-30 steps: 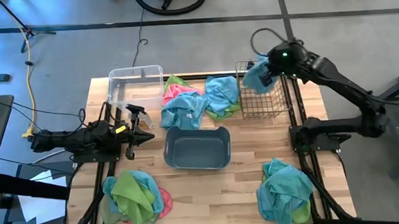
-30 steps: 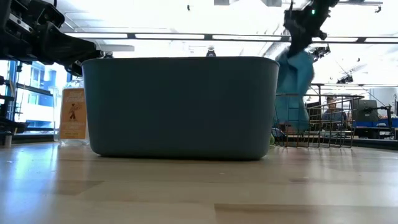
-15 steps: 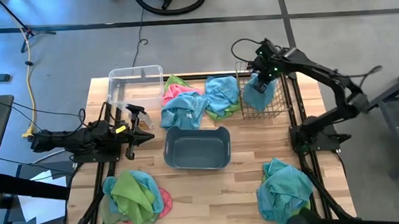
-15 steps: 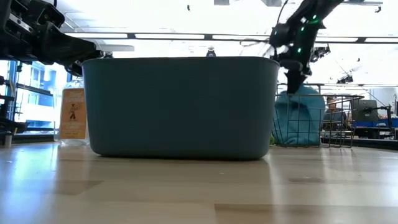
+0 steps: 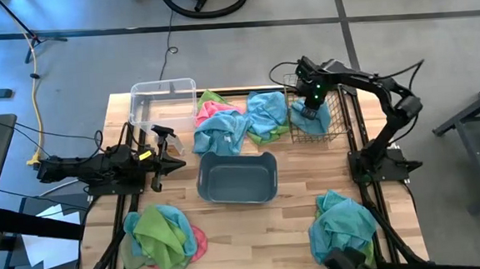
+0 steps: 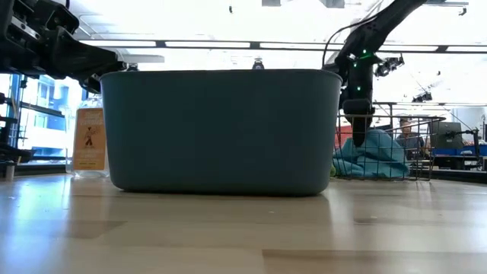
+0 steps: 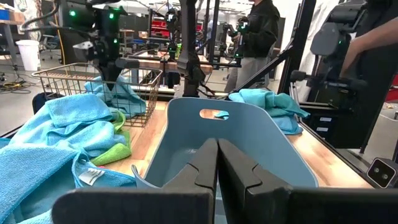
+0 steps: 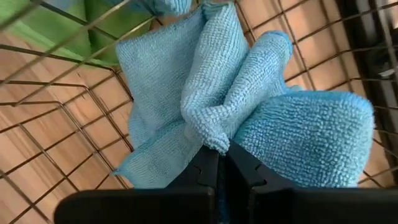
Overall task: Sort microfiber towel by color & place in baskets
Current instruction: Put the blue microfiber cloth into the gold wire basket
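Right claw point(image 5: 309, 111) is down inside the wire-mesh basket point(image 5: 336, 127) at the far right of the desk point(image 5: 294, 202), fingers pinched tight on a fold of a light blue towel point(image 8: 249, 118). The towel already rests on the basket floor.

Left claw point(image 5: 179, 163) waits at the left of the desk, fingers closed on nothing, pointing at the grey-blue tub point(image 5: 236, 178).

Risks, as judged:
- If the claw lifts before it lets go, or the pile snags a fingertip, the towel could ride back out of the basket.
- The arm sits close to the basket's wire wall; a sideways exit could catch the rim and drag or tip the basket.

Count:
- Baskets: three. Clear bin point(image 5: 164, 106) far left, tub centre, mesh basket far right.
- Towel heaps outside the baskets: three. Far centre heap point(image 5: 239, 122), near left heap point(image 5: 158, 235), near right heap point(image 5: 342, 226).
- Towels inside a basket: one seen. Clear bin and tub look unfilled.
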Robot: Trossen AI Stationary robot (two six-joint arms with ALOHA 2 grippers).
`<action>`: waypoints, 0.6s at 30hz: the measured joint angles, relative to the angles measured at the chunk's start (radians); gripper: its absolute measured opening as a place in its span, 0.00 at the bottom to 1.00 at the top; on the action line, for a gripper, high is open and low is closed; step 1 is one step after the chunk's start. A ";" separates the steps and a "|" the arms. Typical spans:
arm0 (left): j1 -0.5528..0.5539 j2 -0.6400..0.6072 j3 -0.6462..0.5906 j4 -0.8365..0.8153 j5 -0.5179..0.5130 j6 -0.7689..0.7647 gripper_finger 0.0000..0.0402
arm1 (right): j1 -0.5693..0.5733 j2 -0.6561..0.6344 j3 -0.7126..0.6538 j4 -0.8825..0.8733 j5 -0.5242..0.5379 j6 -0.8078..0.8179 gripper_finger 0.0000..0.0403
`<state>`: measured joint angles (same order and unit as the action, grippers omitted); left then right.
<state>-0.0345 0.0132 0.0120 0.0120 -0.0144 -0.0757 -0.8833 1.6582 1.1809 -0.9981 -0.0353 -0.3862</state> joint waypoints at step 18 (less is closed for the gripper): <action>0.000 0.000 0.000 0.000 0.000 0.000 0.00 | 0.000 0.030 0.001 -0.047 0.032 -0.019 0.56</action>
<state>-0.0342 0.0128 0.0120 0.0118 -0.0143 -0.0756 -0.8829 1.6878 1.1818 -1.0454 -0.0037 -0.4054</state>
